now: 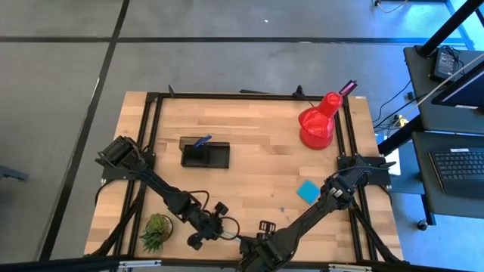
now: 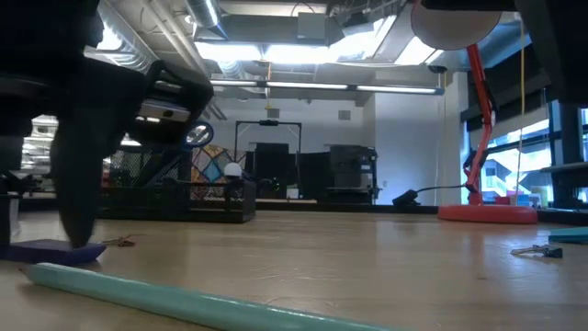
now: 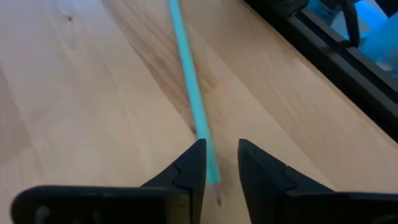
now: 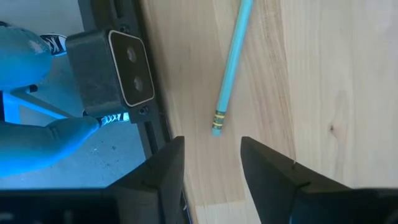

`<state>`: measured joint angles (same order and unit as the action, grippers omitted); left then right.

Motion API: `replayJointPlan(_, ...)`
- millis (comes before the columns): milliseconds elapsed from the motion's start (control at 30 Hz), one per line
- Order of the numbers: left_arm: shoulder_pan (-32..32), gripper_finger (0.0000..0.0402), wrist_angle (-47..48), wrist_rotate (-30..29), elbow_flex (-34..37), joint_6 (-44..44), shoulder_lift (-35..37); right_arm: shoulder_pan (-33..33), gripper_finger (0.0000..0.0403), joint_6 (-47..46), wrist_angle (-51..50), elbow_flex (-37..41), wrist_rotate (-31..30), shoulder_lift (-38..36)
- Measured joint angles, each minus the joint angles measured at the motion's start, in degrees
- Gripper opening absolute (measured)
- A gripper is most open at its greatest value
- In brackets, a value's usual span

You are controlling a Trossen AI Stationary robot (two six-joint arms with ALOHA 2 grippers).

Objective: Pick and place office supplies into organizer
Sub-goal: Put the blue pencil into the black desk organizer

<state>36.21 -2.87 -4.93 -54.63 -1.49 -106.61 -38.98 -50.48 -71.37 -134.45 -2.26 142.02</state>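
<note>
Presently my left gripper [image 3: 221,163] stands parted astride the thin turquoise wooden pencil [image 3: 189,81], ungripped; off-centre closing could roll it away. My right gripper [image 4: 211,163] waits open nearby.

A teal pencil [image 4: 232,67] lies diagonally on the wooden table [image 4: 323,81] in the upper middle, eraser end lowest. The right gripper [image 4: 211,163] at bottom centre has parted, empty fingers. A grey camera box [image 4: 118,74] sits upper left.

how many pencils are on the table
1: a teal pencil lies flat by the table's near edge, between the left gripper's open fingers. Others may be hidden.
</note>
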Motion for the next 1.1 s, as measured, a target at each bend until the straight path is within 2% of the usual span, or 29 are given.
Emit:
replayJointPlan(167, 0.0, 0.0108, 0.0, -0.4, 0.0, 0.8, -0.4, 0.0, 0.0161, 0.0, 0.0, 0.0, 0.0, 0.0)
replayJointPlan(300, -0.1, 0.0109, -0.3, -2.0, -0.1, 1.8, -2.3, 0.0, 0.0161, 0.0, 0.0, 0.0, 0.0, 0.0)
replayJointPlan(433, -0.6, 0.0089, -1.1, -1.9, -0.3, 4.5, -4.5, 0.0, 0.0161, 0.0, 0.0, 0.0, 0.0, 0.0)
replayJointPlan(733, -0.9, 0.0013, -1.1, -1.7, -0.3, 5.8, -5.0, 0.0, 0.0161, 0.0, 0.5, 0.0, 0.0, 0.0)
replayJointPlan(867, -0.9, 0.0013, -1.1, -1.6, -0.3, 5.8, -5.0, 0.0, 0.0161, -0.7, 1.4, 0.0, 0.0, 0.0)
replayJointPlan(1100, -0.9, 0.0019, -1.2, -1.6, -0.2, 9.8, -5.1, -0.7, 0.0161, -8.1, 1.6, 0.1, 0.0, 0.0)
